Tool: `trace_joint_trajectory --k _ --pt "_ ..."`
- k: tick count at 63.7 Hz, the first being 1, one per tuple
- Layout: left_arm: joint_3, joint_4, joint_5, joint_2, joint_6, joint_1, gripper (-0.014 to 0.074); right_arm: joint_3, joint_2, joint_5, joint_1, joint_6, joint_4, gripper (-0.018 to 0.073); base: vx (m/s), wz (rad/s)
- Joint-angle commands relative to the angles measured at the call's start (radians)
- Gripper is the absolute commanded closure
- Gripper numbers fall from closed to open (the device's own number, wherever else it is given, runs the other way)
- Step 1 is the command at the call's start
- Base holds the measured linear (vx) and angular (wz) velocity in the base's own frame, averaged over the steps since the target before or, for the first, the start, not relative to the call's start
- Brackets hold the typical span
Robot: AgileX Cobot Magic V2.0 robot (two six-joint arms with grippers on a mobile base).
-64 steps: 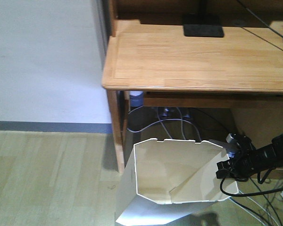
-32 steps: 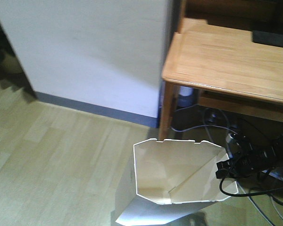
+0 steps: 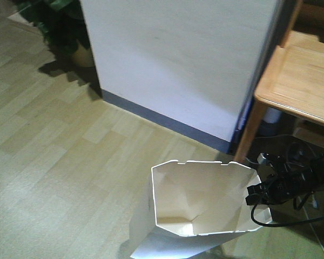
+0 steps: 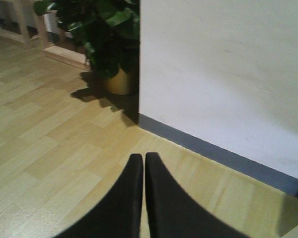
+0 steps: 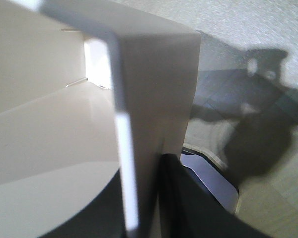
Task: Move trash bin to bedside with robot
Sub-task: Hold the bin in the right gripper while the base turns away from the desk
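The white trash bin (image 3: 200,199) fills the lower middle of the front view, its angular notched rim facing up and nothing visible inside. My right gripper (image 3: 257,191), on a slim black arm with trailing cables, is shut on the bin's right rim. In the right wrist view the bin wall (image 5: 154,89) is pinched between the two black fingers of the right gripper (image 5: 141,171), one inside and one outside. My left gripper (image 4: 143,157) is shut on nothing, above bare wooden floor. The bedside is out of view.
A white wall block (image 3: 183,59) with a dark skirting strip (image 3: 167,121) stands ahead. A light wooden desk (image 3: 302,81) and its leg (image 3: 247,135) sit at the right, with cables (image 3: 291,216) on the floor below. A potted plant (image 4: 109,39) stands behind the wall corner.
The whole view has swung left: the desk slid from the centre to the right edge, while the wall, open floor and plant came in. The bin and right gripper kept their place in the frame.
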Motion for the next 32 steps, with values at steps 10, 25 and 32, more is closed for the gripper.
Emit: trace_joint_trajectory --k 10,25,32 --pt "0.003 -0.002 -0.066 -0.014 -0.004 -0.003 0.0603 -0.003 -0.077 0.244 -0.002 0.003 0.035 0.0564 0.05 0.41" --pt "0.003 -0.002 -0.066 -0.014 -0.004 -0.003 0.0603 -0.003 -0.077 0.244 -0.002 0.003 0.035 0.0564 0.09 0.37" --pt "0.003 -0.002 -0.066 -0.014 -0.004 -0.003 0.0603 -0.003 -0.077 0.244 -0.002 0.003 0.035 0.0564 0.1 0.38"
